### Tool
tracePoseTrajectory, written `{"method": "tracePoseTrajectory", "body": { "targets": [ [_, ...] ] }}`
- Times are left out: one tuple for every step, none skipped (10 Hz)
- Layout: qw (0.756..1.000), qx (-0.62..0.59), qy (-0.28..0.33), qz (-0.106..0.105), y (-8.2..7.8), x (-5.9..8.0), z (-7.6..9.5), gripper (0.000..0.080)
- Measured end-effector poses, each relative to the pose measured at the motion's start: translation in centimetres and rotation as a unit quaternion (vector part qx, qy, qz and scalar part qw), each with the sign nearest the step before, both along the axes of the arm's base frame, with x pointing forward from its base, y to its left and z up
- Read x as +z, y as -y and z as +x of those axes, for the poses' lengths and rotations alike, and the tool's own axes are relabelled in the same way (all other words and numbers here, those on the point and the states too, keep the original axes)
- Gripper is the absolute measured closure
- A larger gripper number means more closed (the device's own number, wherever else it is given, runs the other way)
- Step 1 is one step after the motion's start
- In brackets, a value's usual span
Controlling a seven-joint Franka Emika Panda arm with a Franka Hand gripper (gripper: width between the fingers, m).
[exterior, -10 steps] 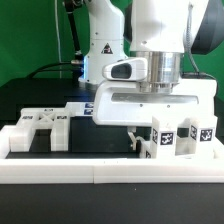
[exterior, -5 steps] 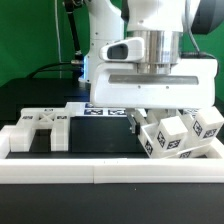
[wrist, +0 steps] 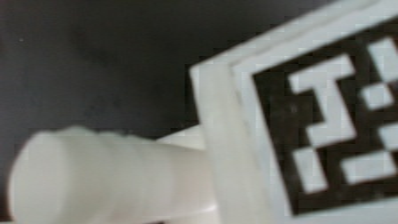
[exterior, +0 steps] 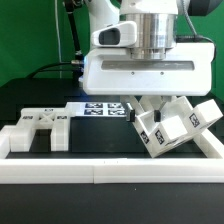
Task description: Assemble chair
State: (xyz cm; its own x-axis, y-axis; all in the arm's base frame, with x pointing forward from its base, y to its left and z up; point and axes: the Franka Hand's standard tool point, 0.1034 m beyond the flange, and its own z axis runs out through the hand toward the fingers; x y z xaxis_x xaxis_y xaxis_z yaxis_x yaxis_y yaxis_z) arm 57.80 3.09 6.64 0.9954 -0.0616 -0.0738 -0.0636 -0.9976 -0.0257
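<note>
White rigid plastic: the gripper [exterior: 152, 110] is clamped on a tilted chair piece [exterior: 182, 126] at the exterior view's right.
A long border rail [exterior: 60, 172] runs along the near edge, the marker board [exterior: 103, 108] lies farther back, and a second chair piece [exterior: 36, 128] rests at the exterior view's left. I judge the held part light, stiff and slick, best gripped across its flat faces, clear of its round peg [wrist: 98, 180].

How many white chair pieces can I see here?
2: a white plastic slotted piece lying at the exterior view's left, and a white tagged blocky piece tilted under the pincer. Others may be hidden.
</note>
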Motion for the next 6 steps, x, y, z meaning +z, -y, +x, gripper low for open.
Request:
{"method": "tracePoseTrajectory", "body": {
  "targets": [
    [1.0,-0.001,-0.03,0.005,0.0,0.1,0.3,0.0479],
    [0.999,-0.001,-0.042,0.007,0.0,-0.1,0.4,0.0482],
    [0.999,-0.001,-0.045,0.007,0.0,-0.2,0.3,0.0484],
    [0.999,-0.001,-0.052,0.008,0.1,-0.1,0.1,0.0484],
    [0.996,-0.005,-0.083,0.009,0.2,0.5,-0.3,0.0487],
    [0.993,-0.004,-0.117,0.002,0.4,1.0,-0.4,0.0487]
  ]
}}
